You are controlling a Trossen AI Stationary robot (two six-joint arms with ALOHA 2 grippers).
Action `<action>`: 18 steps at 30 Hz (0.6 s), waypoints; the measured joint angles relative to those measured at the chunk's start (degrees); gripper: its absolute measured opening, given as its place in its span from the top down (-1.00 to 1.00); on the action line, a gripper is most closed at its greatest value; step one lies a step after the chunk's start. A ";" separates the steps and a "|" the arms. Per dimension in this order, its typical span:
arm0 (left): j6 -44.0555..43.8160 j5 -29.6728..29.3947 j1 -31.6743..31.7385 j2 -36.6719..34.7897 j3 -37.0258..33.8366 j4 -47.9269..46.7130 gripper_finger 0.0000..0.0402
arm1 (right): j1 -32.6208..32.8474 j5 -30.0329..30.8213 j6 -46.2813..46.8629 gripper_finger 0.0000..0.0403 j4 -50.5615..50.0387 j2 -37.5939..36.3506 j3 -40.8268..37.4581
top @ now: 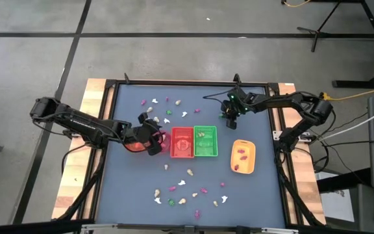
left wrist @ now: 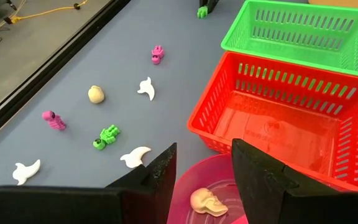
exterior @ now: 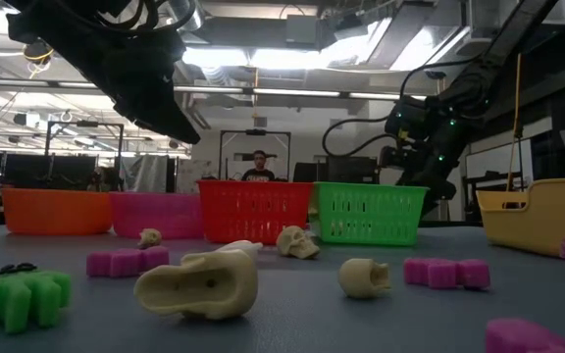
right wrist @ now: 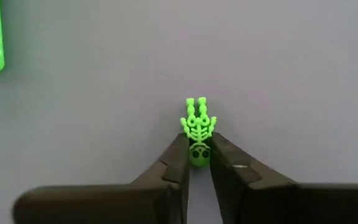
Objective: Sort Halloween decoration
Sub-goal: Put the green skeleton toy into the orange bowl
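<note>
Your right gripper [right wrist: 196, 163] is closed on a green skeleton [right wrist: 197, 129]: the two fingers pinch its head end, and its ribs and legs stick out beyond the tips, over bare table [top: 258, 110]. Holding it by the head leaves the rest of the body free, which should let it drop cleanly once you open. In the high view this gripper sits near the far edge of the table, beyond the green basket [top: 205, 142], the likely home for a green piece; you would carry it back toward that basket. Your left gripper [left wrist: 204, 163] hangs above the pink bowl [left wrist: 229, 186] with its fingers parted to a moderate gap and holding nothing. A cream skull [left wrist: 207, 201] lies in the bowl below and between the tips, not touching either one. Just beyond the fingertips stands the red basket [left wrist: 278, 118], with the green basket behind it again. To the outer side of the left finger [left wrist: 160, 171], loose on the table, lie white ghosts [left wrist: 135, 156], a second green skeleton [left wrist: 107, 135], magenta skeletons [left wrist: 54, 119] and another cream skull [left wrist: 96, 94]. These trinkets are still unsorted, and more are scattered across the near half of the table in the high view. The yellow tray [top: 243, 156] already holds a few magenta pieces, so sorting by colour appears under way but far from done.
</note>
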 joint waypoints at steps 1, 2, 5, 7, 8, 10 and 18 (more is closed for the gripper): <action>0.00 0.00 0.00 0.00 0.00 0.00 0.32 | 0.00 0.00 0.00 0.77 0.02 0.01 0.00; 0.00 0.00 0.00 0.00 0.00 0.00 0.32 | 0.00 0.00 0.00 0.80 0.06 -0.01 0.00; 0.01 0.00 -0.01 0.00 0.00 0.00 0.32 | 0.00 0.00 0.02 0.84 0.12 0.01 0.00; 0.01 0.00 0.00 0.00 0.00 0.00 0.32 | 0.00 0.02 0.04 0.84 0.14 0.01 0.00; 0.00 0.00 0.00 0.00 0.00 0.00 0.32 | 0.00 0.00 0.04 0.83 0.16 0.01 0.00; 0.00 0.00 0.00 0.00 0.00 0.00 0.32 | 0.00 0.02 0.07 0.80 0.10 0.00 0.12; 0.46 0.00 -0.02 0.00 -0.02 1.37 0.32 | 0.02 -0.83 4.45 0.76 0.12 0.11 3.88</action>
